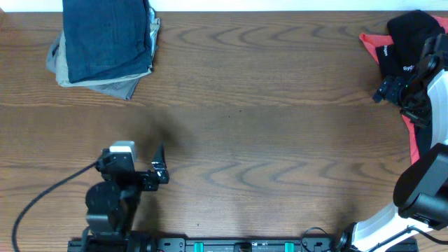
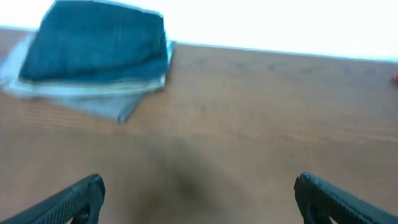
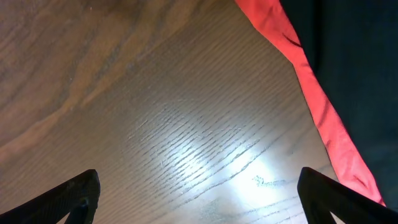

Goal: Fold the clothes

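Observation:
A folded stack of clothes lies at the table's back left: dark navy-blue shorts (image 1: 106,36) on top of light-blue and grey-blue clothes (image 1: 120,85). The stack also shows in the left wrist view (image 2: 94,43). My left gripper (image 1: 160,166) is open and empty over bare wood near the front left (image 2: 198,198). At the far right lie a black white-lettered top (image 1: 406,40) and a coral-red piece (image 1: 413,143). My right gripper (image 1: 392,89) is open and empty over bare wood (image 3: 198,196), beside the coral-red edge (image 3: 314,99).
The wooden table (image 1: 266,140) spans the whole view. The right arm's white base (image 1: 388,227) stands at the front right, the left arm's base (image 1: 105,210) at the front left.

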Robot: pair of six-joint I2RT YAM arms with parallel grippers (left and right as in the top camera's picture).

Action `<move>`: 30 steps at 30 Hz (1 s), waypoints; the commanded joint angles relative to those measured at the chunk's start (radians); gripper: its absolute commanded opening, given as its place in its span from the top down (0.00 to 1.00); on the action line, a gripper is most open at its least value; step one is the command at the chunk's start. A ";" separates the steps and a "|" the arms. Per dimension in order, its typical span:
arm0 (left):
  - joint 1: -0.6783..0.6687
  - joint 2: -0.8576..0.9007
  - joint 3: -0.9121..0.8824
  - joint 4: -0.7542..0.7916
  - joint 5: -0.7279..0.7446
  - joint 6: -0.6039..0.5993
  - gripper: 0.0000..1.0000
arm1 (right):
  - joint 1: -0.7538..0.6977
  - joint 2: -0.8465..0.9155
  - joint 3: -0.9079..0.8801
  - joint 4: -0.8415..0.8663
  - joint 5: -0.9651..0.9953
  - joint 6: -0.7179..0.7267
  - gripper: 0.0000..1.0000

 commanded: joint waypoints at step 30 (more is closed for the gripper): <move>0.061 -0.216 -0.356 0.304 -0.024 0.091 0.02 | -0.010 0.002 0.005 0.000 0.007 0.013 0.01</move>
